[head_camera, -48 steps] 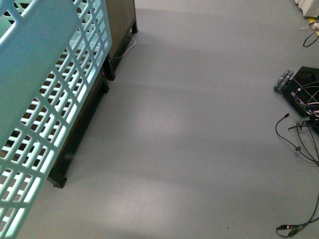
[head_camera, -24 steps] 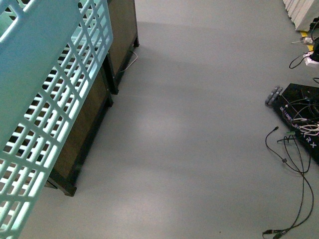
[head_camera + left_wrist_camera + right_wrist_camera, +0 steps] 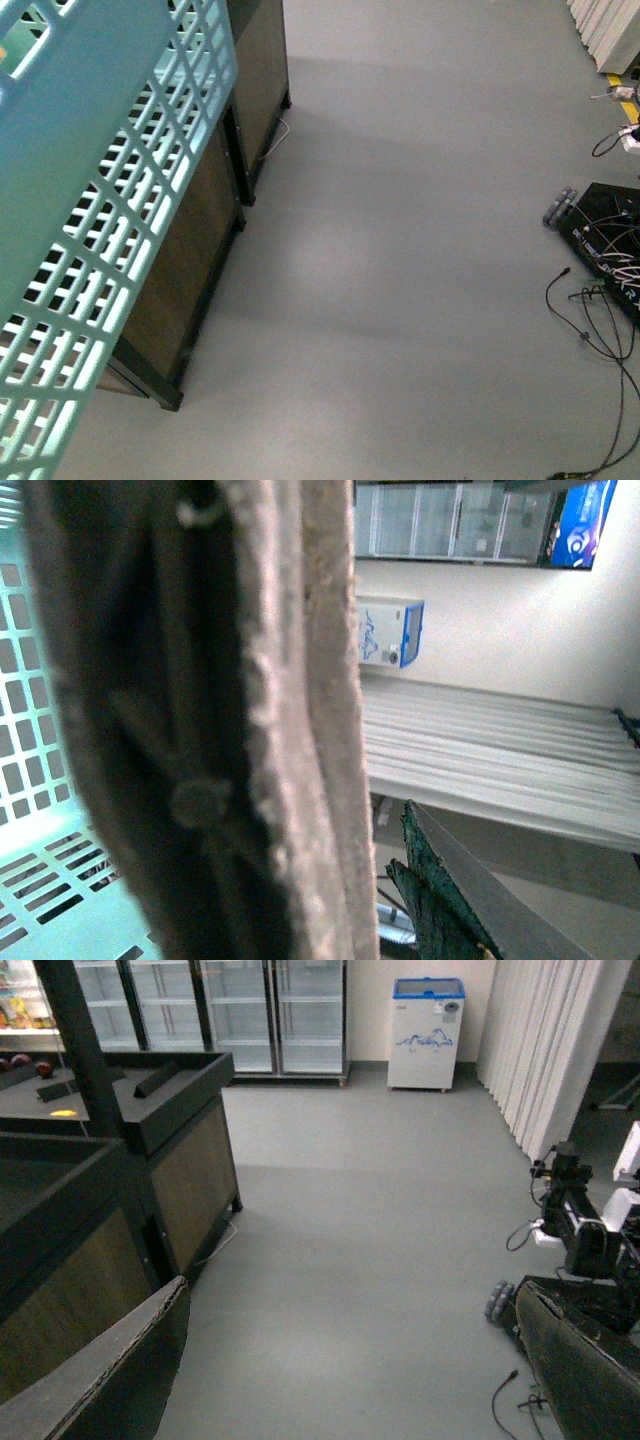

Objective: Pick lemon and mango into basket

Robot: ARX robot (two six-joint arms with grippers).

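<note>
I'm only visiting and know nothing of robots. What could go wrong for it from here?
1. Loose cables lie on the floor to its right. Driving over them might tangle it.
2. The basket is tilted, close by the dark wooden stand. Whether they touch is unclear, but it could knock against it.

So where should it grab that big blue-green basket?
Probably the plain solid band along the edge of the basket, coming in over that edge with one finger on each face. The strip is flat and unbroken, so it gives something firm to pinch. The slotted wall beside it is only thin bars. The basket is tilted, so the pinch should tilt to match.
</note>
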